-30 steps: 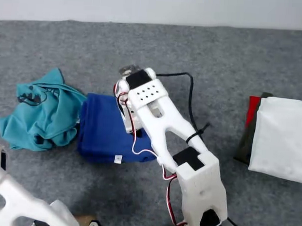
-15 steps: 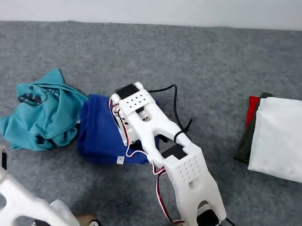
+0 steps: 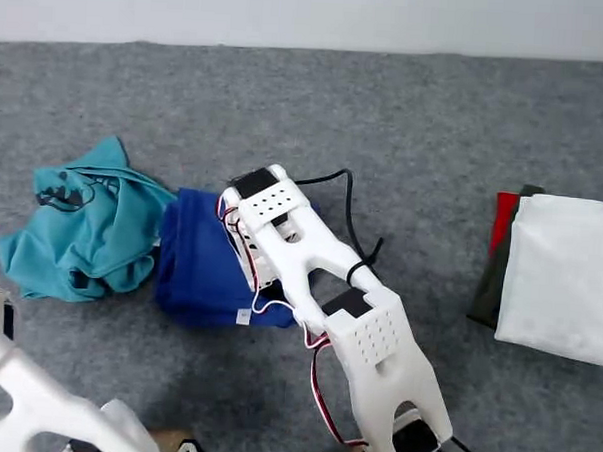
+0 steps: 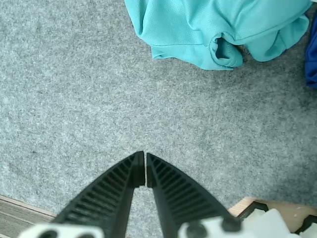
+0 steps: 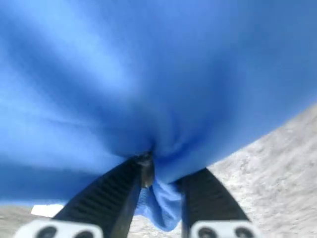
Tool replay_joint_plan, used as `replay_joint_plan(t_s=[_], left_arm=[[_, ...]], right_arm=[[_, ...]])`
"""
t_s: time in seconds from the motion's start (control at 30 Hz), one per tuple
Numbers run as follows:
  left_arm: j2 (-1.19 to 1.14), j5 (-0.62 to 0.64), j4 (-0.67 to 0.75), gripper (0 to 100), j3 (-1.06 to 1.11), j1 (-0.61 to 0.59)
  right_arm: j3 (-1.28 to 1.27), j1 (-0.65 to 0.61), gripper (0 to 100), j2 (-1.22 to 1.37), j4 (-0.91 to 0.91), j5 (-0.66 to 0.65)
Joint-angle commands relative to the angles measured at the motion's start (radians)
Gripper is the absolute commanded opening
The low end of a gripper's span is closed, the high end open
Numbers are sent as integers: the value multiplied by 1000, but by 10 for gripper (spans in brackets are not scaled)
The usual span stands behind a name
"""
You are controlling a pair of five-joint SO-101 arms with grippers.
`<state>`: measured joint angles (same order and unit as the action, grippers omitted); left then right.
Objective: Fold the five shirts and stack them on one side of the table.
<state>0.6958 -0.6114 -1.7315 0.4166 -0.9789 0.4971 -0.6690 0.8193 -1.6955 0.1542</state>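
Clamped a bunched fold of the blue shirt (image 5: 148,74) in the right gripper (image 5: 166,171), closed tight on the cloth, left of the table (image 3: 456,133) middle and just beside the crumpled teal shirt (image 3: 81,221). Hung the left gripper (image 4: 145,161) pressed closed and empty above the front left corner. Lay folded at the right edge: the white shirt (image 3: 564,278).

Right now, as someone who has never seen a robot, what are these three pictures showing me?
Two small white robot arms share a grey table. One picture looks down from above; the other two come from cameras on the arms' wrists. The right hand pinches a blue shirt. The left hand, shut and empty, hangs over bare table near a crumpled teal shirt. Off to one side, a folded white shirt lies over a red shirt and a dark shirt.
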Motion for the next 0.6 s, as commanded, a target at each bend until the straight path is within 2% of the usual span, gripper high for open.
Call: replay_joint_plan(t_s=[0.0, 0.07, 0.23, 0.37, 0.47, 0.57], left_arm=[[21, 9, -6, 15, -36, 2], [21, 9, -6, 15, -36, 2], [23, 9, -6, 15, -36, 2], [23, 9, -6, 15, -36, 2], [23, 9, -6, 15, -36, 2], [23, 8, -6, 15, -36, 2]], right_arm=[[-8, -10, 44, 67, 5, -41], [-8, 5, 8, 56, 5, -83], [32, 44, 12, -19, -94, -180], [-6, 110, 11, -147, -102, -276], [-54, 188, 11, -236, -102, -439], [-103, 312, 11, -280, -102, -692]])
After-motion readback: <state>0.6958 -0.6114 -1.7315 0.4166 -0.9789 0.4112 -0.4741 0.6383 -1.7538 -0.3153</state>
